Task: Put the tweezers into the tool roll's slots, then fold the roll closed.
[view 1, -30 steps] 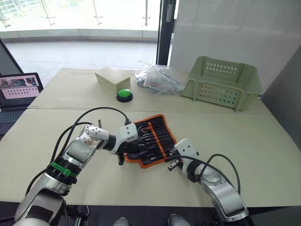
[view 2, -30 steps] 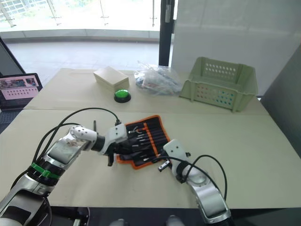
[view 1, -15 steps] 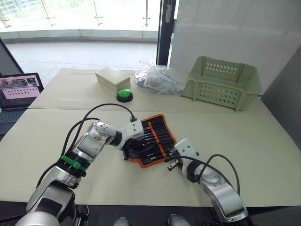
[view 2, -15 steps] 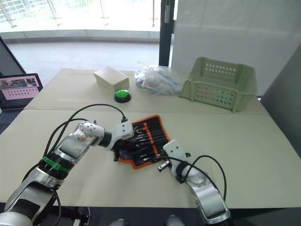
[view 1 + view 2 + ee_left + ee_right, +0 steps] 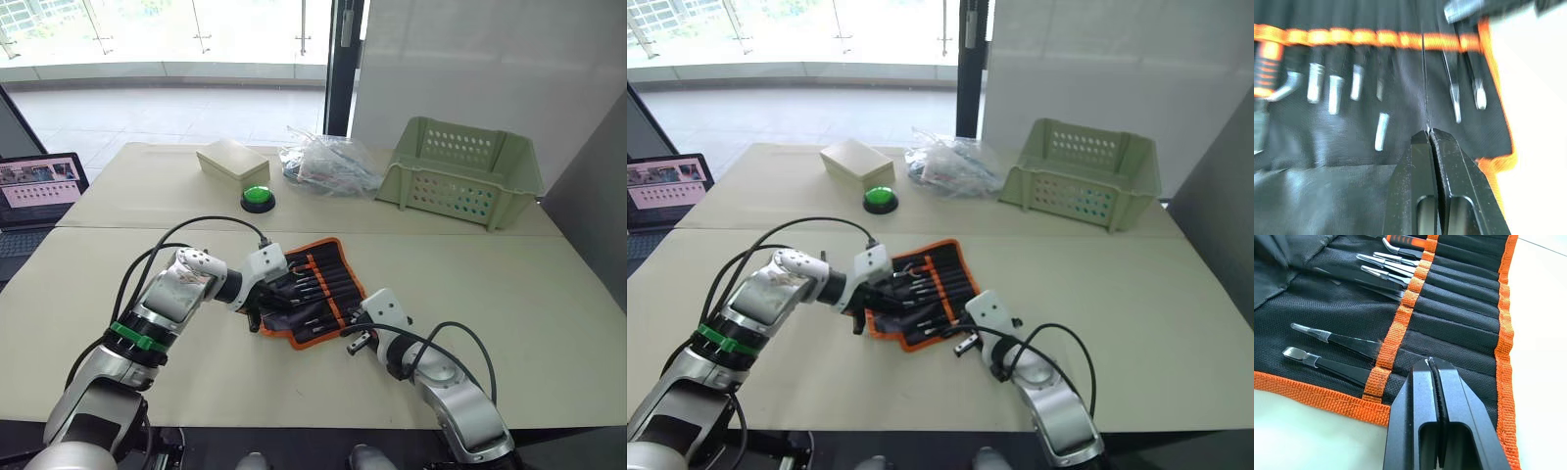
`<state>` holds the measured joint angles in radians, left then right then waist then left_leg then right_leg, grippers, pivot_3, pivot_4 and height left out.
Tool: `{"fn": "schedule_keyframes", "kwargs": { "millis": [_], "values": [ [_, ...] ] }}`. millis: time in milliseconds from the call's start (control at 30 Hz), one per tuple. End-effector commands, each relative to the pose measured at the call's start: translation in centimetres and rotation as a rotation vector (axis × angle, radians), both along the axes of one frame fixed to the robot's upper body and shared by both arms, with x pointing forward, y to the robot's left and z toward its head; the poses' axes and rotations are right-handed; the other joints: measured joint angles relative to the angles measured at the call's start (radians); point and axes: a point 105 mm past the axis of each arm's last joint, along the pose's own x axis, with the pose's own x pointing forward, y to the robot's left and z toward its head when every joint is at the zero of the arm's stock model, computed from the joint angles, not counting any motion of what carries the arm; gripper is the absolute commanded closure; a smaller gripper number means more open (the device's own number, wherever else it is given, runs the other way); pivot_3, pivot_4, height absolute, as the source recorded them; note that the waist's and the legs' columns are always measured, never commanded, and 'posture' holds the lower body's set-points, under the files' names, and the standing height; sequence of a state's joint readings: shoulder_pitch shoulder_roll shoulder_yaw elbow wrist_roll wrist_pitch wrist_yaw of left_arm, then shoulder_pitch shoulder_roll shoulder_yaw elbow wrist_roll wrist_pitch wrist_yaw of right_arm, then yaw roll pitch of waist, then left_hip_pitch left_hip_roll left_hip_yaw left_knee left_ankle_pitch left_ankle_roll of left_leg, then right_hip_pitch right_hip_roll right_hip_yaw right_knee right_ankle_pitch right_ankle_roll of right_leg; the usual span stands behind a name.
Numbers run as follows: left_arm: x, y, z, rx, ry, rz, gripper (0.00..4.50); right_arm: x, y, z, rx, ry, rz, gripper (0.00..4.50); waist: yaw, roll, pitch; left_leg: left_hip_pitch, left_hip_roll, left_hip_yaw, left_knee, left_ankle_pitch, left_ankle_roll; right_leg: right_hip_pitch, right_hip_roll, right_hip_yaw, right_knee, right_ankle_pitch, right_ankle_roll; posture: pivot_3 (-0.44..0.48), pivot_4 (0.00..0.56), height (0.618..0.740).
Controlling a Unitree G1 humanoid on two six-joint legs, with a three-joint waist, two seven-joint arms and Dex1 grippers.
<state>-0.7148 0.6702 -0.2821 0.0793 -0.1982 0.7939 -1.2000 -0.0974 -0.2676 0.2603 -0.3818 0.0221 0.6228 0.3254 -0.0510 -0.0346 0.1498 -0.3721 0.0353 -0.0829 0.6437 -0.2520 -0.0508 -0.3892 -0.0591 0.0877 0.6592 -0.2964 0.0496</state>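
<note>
Lying open on the table (image 5: 549,294), the tool roll (image 5: 315,292) is kept flat so its slots (image 5: 1459,318) stay reachable — most of the tweezers (image 5: 1334,340) are already seated there. The left gripper (image 5: 259,319), fingers pressed together on a thin pair of tweezers, is poised at the roll's nine-o'clock edge, sliding them into a slot; the right gripper (image 5: 355,343) — likewise closed — is held at five o'clock.

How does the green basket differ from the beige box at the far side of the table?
The green basket is open-topped with perforated walls; the beige box is closed and solid. The basket is clearly larger than the box. The basket stands toward the robot's right, while the box lies toward its left, just behind the green button. Both rest on the table, beyond the tool roll.
</note>
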Motion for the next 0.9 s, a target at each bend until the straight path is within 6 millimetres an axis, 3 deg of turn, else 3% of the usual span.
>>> {"fn": "schedule_keyframes", "kwargs": {
  "millis": [33, 200, 300, 500, 667, 900],
  "values": [
    [0.0, 2.9, 2.2, -0.077, -0.046, 0.105, 4.49, -0.8, -0.6, -2.6, -0.032, 0.11, -0.018, 4.5, -0.002, 0.0, 0.0, 0.0, 0.0, 0.0, 0.0, 0.0, 0.0, 0.0, 0.0, 0.0, 0.0, 0.0, 0.0, 0.0, 0.15, 0.713],
    [-1.1, 7.8, 2.8, -0.12, -0.103, 0.266, 4.49, -0.9, -0.5, -2.8, -0.028, 0.114, -0.013, 4.5, 0.002, 0.0, 0.0, 0.0, 0.0, 0.0, 0.0, 0.0, 0.0, 0.0, 0.0, 0.0, 0.002, 0.0, 0.0, 0.0, 0.15, 0.713],
    [-2.0, 10.5, 1.9, -0.077, -0.151, 0.352, 4.49, -0.8, 0.0, -2.9, -0.019, 0.119, -0.001, 4.5, 0.002, 0.0, 0.0, 0.001, 0.0, 0.0, 0.0, 0.0, 0.0, 0.0, 0.0, 0.0, 0.002, 0.0, 0.0, 0.0, 0.15, 0.713],
    [-3.8, 12.9, -0.6, -0.022, -0.151, 0.443, 4.49, -0.8, 0.5, -2.8, -0.01, 0.121, 0.012, 4.5, 0.004, 0.0, 0.001, 0.002, 0.001, 0.001, 0.0, 0.0, 0.0, 0.0, 0.0, 0.0, 0.003, -0.001, -0.001, 0.0, 0.15, 0.713],
    [-4.8, 13.1, -1.9, 0.018, -0.164, 0.444, 4.49, -1.1, 0.8, -3.0, -0.01, 0.132, 0.026, 4.5, 0.001, 0.0, 0.001, 0.003, 0.002, 0.001, 0.0, 0.0, 0.0, 0.0, 0.0, 0.0, 0.004, -0.001, -0.002, 0.0, 0.15, 0.713],
    [-5.3, 13.6, -1.2, -0.044, -0.142, 0.449, 2.3, -1.1, 1.1, -3.1, -0.004, 0.135, 0.028, 4.5, -0.004, 0.0, 0.001, 0.003, 0.002, 0.001, 0.0, 0.0, 0.0, 0.0, 0.001, 0.0, 0.004, -0.001, -0.002, 0.0, 0.15, 0.713]
  ]
}}
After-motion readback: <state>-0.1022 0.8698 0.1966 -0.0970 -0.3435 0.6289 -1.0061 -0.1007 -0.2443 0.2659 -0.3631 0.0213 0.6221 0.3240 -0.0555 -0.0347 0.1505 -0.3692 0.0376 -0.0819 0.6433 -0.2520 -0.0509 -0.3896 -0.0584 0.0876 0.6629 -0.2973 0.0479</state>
